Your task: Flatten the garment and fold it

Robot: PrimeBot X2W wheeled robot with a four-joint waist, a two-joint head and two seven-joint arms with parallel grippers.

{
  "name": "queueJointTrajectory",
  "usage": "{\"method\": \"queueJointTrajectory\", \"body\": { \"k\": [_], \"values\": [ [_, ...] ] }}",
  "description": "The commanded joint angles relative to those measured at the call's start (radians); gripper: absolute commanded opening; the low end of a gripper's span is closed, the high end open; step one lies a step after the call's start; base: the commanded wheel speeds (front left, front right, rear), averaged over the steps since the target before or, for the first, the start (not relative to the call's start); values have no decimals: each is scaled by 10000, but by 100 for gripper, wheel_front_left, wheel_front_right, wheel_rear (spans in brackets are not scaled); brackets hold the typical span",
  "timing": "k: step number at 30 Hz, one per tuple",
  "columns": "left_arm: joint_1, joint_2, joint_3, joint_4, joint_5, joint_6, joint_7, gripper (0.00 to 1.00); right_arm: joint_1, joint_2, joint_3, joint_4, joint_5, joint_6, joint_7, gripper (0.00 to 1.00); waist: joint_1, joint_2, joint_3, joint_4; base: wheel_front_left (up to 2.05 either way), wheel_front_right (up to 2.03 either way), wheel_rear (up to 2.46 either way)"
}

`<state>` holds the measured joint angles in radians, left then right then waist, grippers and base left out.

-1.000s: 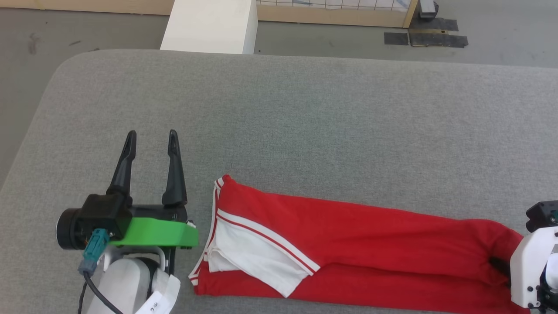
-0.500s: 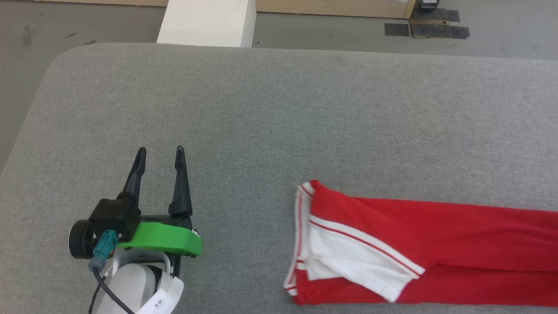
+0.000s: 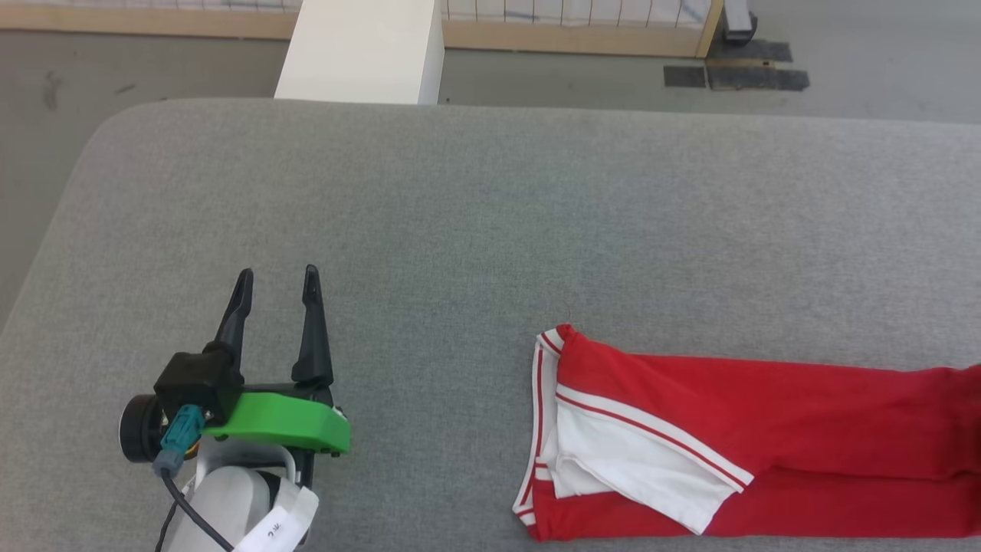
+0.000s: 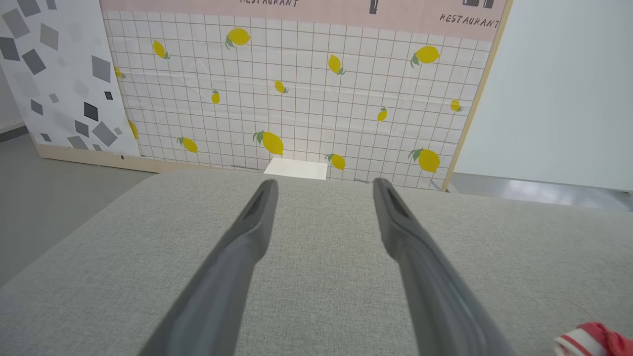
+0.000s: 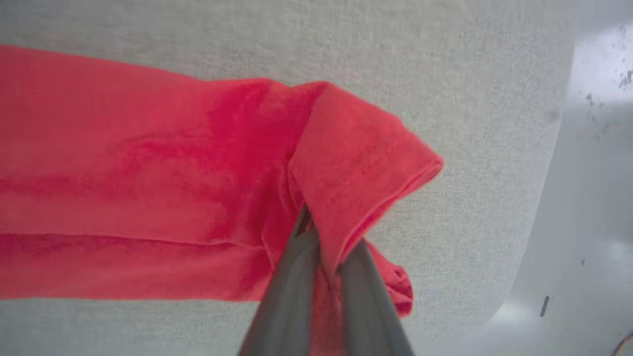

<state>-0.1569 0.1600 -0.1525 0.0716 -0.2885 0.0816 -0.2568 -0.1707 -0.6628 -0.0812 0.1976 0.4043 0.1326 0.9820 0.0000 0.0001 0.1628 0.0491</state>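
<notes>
Two grippers, two very diff states. Head view gives the overall layout: the garment [image 3: 766, 429] lies as a long, narrow red band along the near edge of the gray tabletop [image 3: 490, 199], centre-right, running off the frame's right side. Its left end has a white sleeve [image 3: 628, 460] folded over the red, w/ red-white striped trim [image 3: 540, 414] along that end. The left gripper [image 3: 277, 273] sits low-left in that view over bare tabletop, well apart from the garment's left end, fingers pointing away from the robot. Beyond the tabletop: gray floor [image 3: 46, 115], a white block [image 3: 360, 46], dark tape patches [image 3: 736, 75].

Left wrist view adds detail on the left gripper [image 4: 325, 183]: jaws wide apart, bare tabletop [image 4: 316, 296] seen btwn them. A bit of the garment's striped end [image 4: 593, 338] peeks in at the bottom-right corner, off to the side of one finger, not touching it. A lemon-print panel [image 4: 296, 99] stands behind the tabletop's far edge.

Right wrist view gives the garment's other end: the right gripper [image 5: 316, 232] has its jaws pressed together on a pinch of red cloth at a hemmed corner, fabric bunched into a raised fold over the fingertips. The rest of the garment [image 5: 148, 163] trails to that view's left, lying on the tabletop [image 5: 445, 59] near its rounded corner
</notes>
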Motion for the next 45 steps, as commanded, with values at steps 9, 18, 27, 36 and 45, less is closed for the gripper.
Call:
{"method": "queueJointTrajectory", "body": {
  "k": [9, 18, 27, 36, 45],
  "values": [
    [199, 101, 70, 96, -244, 36, -22, 100, 784, 151, 1221, -4244, 1649, -19, 2104, 0, 0, -1, -446, -72, 0, 0, 0],
    [367, 143, 90, 56, -360, 55, -26, 100, 43, 1349, 3645, -4940, 2143, -19, 1785, 0, 0, -1, -444, 148, 0, 0, 0],
    [350, 81, -5, 50, -393, 24, -34, 100, -1062, 3116, 5294, -2813, 1317, -19, 48, 0, 0, -1, -209, 511, 0, 0, 0],
    [251, -84, -125, 151, -373, -26, -42, 100, -1467, 4546, 5734, 142, 373, -19, -1533, 0, 0, -1, 12, 716, 0, 0, 0],
    [261, -84, -60, 246, -341, -58, -47, 100, -1956, 4969, 6570, 167, 1156, -19, -2003, 100, 0, -1, -103, 414, 0, 0, 0]
  ]
}}
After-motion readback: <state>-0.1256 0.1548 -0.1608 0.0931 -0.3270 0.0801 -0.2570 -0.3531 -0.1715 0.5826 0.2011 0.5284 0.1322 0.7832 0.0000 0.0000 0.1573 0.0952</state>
